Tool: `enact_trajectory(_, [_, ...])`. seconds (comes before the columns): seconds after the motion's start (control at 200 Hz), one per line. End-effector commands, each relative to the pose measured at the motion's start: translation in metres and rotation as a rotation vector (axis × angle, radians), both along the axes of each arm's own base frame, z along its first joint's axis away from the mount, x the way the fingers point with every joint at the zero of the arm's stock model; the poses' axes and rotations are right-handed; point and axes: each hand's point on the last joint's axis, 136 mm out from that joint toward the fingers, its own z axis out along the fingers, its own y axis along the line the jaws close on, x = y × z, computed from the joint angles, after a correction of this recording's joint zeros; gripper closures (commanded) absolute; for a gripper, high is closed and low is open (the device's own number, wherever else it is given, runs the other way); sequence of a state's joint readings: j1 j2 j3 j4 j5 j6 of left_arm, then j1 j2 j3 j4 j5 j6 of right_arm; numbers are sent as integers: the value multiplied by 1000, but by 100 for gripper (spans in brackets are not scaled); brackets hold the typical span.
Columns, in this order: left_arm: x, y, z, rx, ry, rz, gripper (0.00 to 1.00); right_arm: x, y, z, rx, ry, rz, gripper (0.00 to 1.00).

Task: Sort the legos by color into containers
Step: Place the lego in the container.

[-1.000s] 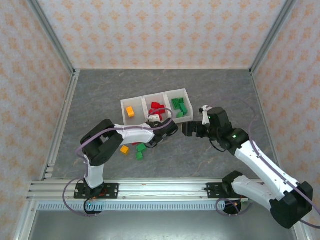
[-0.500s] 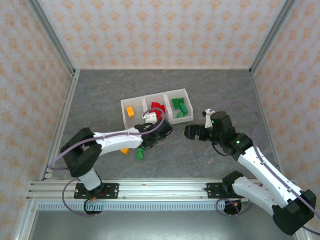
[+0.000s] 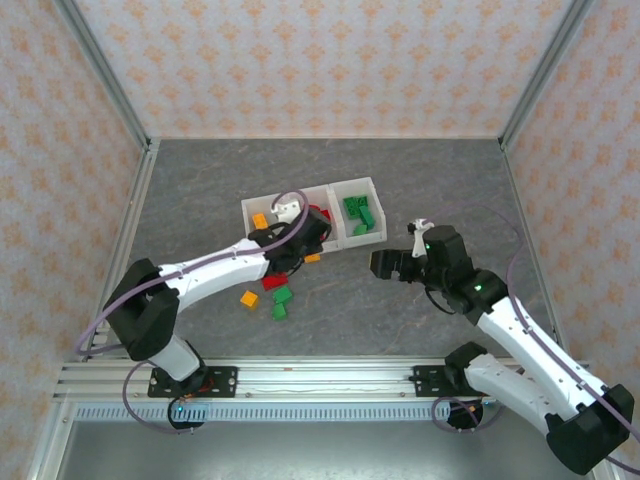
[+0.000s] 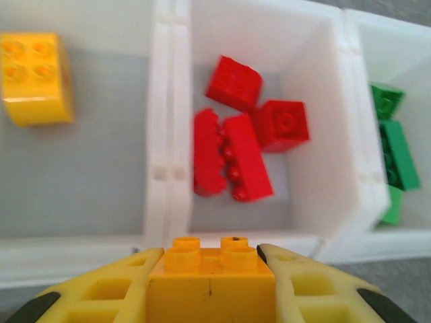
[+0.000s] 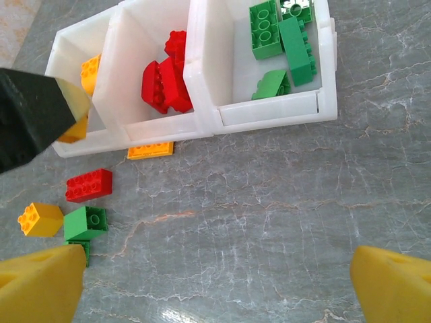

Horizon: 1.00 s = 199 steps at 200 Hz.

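the left gripper [image 4: 210, 261] is clamped on an orange-yellow brick [image 4: 210, 286], a yellow finger [image 4: 135, 269] on each side and the studs up. the brick's lower part is cut off by the frame edge. it hangs at the near wall of the three joined white bins [image 4: 168, 168], about where the left and middle bins meet. the right gripper [image 5: 215, 286] stands spread wide with nothing between its fingers, and in its wrist view just the tips poke in at the bottom corners. it hovers over bare table [image 5: 269, 202], right of the loose bricks.

the black left arm [image 5: 30, 121] covers the left bin's near corner. the left bin holds a lone yellow brick [image 4: 34, 77]. the middle bin holds red bricks [image 4: 232, 155], four as far as i can tell, with two lying so close that the seam is hard to read. the right bin holds green bricks [image 5: 279, 40], three clear ones, plus a pale shiny bit [image 5: 296, 8] too small to name.

loose on the table:
- a flat orange piece [image 5: 150, 150], just beside the bins' near wall
- one red brick [image 5: 89, 185]
- one loose yellow brick [image 5: 40, 219]
- one green brick [image 5: 85, 223]
- a second green one [image 5: 83, 246], partly hidden by the right gripper's finger
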State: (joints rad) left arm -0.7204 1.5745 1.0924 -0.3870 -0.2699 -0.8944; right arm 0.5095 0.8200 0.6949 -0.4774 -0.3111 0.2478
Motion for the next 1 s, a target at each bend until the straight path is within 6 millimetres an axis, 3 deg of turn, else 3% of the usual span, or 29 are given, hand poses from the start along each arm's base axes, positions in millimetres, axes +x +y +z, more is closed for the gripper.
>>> enact_trajectory(0.0, [3, 29, 16, 58, -5, 30, 68, 3, -3, 1, 6, -16, -21, 0])
enact_trajectory(0.195, [13, 75, 19, 117, 15, 105, 66, 3, -2, 0, 5, -12, -20, 0])
enact_trajectory(0.355, [24, 94, 11, 102, 24, 125, 66, 3, -2, -3, 2, -5, -21, 0])
enact_trajectory(0.546, [42, 93, -4, 92, 54, 109, 57, 3, -2, -5, -1, 1, -20, 0])
enact_trajectory(0.821, [70, 84, 10, 94, 16, 92, 35, 3, -2, -7, -5, 7, -21, 0])
enact_trajectory(0.991, [68, 75, 29, 45, -31, 40, 19, 3, 0, -10, -9, 16, -15, 0])
